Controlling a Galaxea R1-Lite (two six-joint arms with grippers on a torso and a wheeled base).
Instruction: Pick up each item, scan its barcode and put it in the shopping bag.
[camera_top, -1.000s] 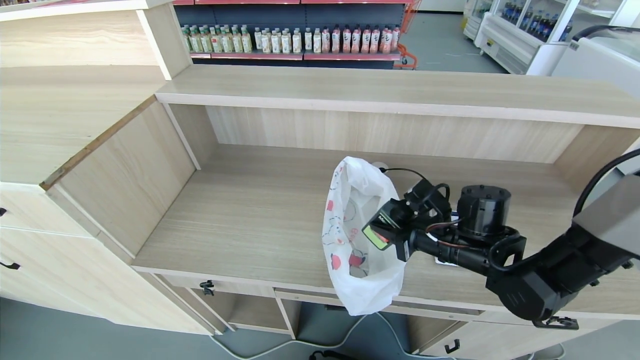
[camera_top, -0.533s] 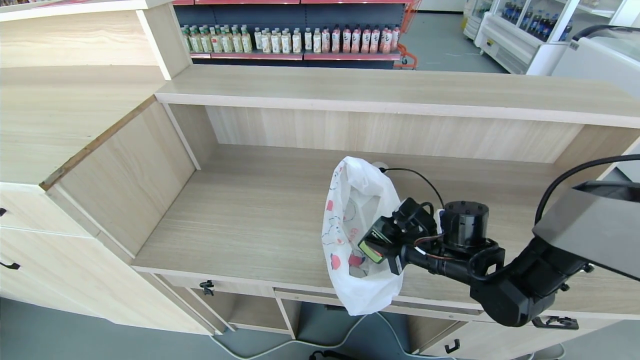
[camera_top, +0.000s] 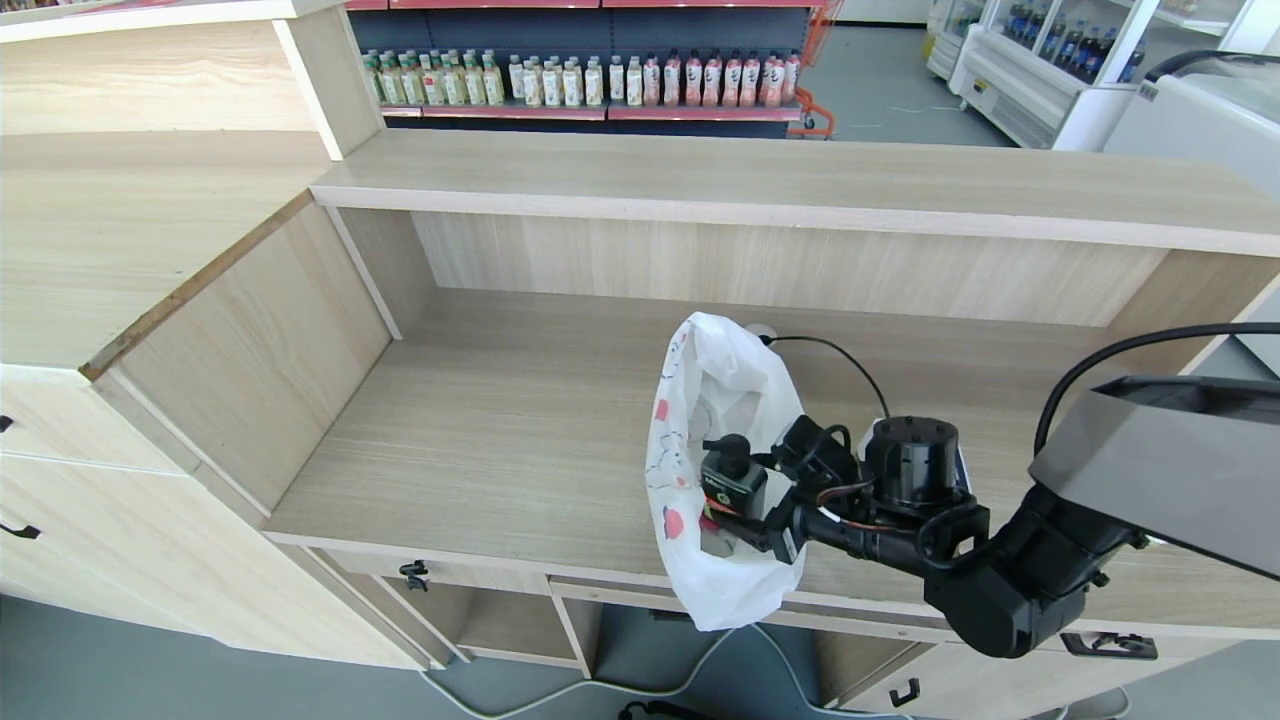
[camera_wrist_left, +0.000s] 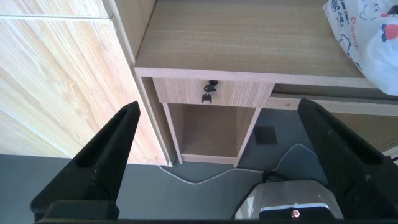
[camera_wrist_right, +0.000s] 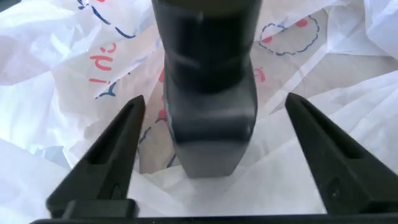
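Note:
The white shopping bag (camera_top: 700, 400) with red and blue print stands open on the counter's front edge, its bottom sagging over it. A dark pump bottle (camera_top: 733, 480) is upright in the bag's mouth. My right gripper (camera_top: 752, 520) is at the bag's opening, open. In the right wrist view the bottle (camera_wrist_right: 208, 93) hangs between the spread fingers (camera_wrist_right: 99, 168) with a gap on each side, the bag (camera_wrist_right: 93, 56) under it. My left gripper (camera_wrist_left: 217, 109) is open and holds nothing, held well above counter height, just out past the front edge, with the bag's edge (camera_wrist_left: 367, 37) beside it.
The wooden counter top (camera_top: 500, 430) lies in a recess with a side wall on the left and a raised ledge (camera_top: 800, 180) behind. A black cable (camera_top: 830, 345) runs behind the bag. A keyed drawer (camera_wrist_left: 211, 90) sits under the front edge.
My right arm has sunk and moved left into the bag's mouth. The bottle went from tilted in the gripper to upright, and the fingers have spread off it.

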